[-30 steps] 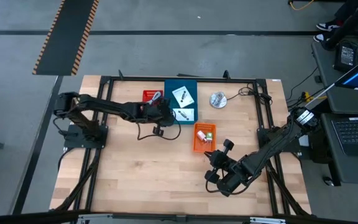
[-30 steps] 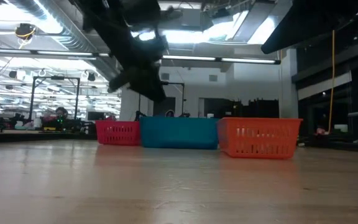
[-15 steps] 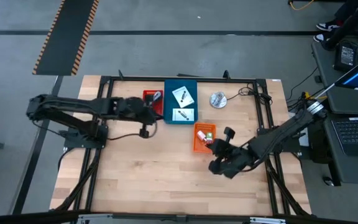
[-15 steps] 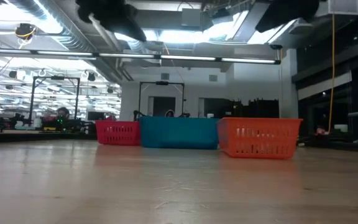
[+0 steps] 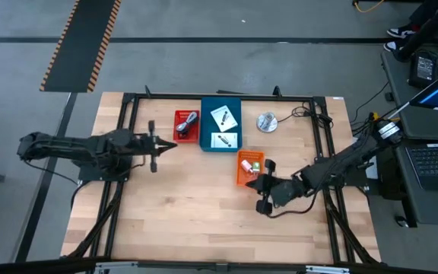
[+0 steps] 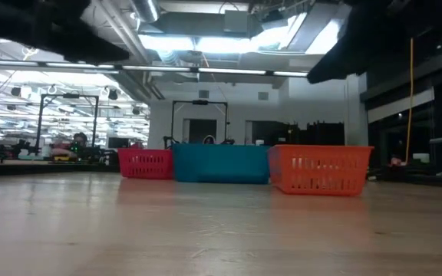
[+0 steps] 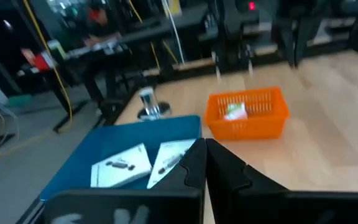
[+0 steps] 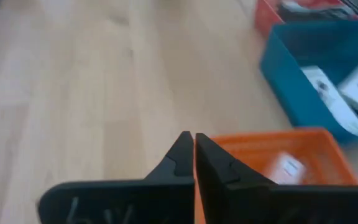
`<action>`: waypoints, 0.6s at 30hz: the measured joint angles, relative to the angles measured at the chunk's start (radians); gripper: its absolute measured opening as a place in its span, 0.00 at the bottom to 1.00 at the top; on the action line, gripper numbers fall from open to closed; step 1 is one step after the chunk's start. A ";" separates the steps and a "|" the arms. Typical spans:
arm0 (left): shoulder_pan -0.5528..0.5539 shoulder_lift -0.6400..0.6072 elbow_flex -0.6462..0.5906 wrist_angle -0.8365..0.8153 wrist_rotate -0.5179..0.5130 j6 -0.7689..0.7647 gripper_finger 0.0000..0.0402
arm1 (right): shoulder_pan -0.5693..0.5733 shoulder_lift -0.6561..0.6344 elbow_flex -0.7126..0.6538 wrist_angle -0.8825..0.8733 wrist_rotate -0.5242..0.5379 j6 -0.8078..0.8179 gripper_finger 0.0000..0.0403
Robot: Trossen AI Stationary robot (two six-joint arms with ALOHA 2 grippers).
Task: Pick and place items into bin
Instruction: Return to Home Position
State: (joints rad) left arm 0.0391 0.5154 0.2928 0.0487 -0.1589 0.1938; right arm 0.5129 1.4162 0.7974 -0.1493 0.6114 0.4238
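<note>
High view: left gripper [image 5: 169,146] is hanging over the table [image 5: 166,221] near the red bin [image 5: 179,135]. Right gripper [image 5: 259,185] is hanging just beside the orange bin [image 5: 242,178]. Two white cards [image 5: 223,118] are lying in the blue bin [image 5: 210,105].
Low view: three bins are standing in a row.
Left wrist view: fingers [image 7: 191,167] are pressing together, empty.
Right wrist view: fingers [image 8: 180,157] are likewise pressing together, holding nothing.

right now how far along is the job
Done: two white cards in the blue bin, cable in the red bin, small pieces in the orange bin. In hand: nothing; left tool and right tool shut, empty. Left: seemingly nothing; the silver disc sits outside.
</note>
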 joint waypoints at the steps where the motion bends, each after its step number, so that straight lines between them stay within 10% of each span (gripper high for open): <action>1: 0.000 -0.044 -0.022 0.007 0.000 -0.002 0.00 | -0.014 -0.008 -0.034 0.076 -0.023 -0.029 0.00; 18: 0.000 -0.502 -0.238 -0.055 -0.079 -0.012 0.00 | -0.266 -0.347 -0.248 0.392 -0.297 -0.353 0.00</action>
State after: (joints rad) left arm 0.0394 0.0136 0.0547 -0.0063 -0.2377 0.1823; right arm 0.2472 1.0696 0.5499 0.2427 0.3143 0.0712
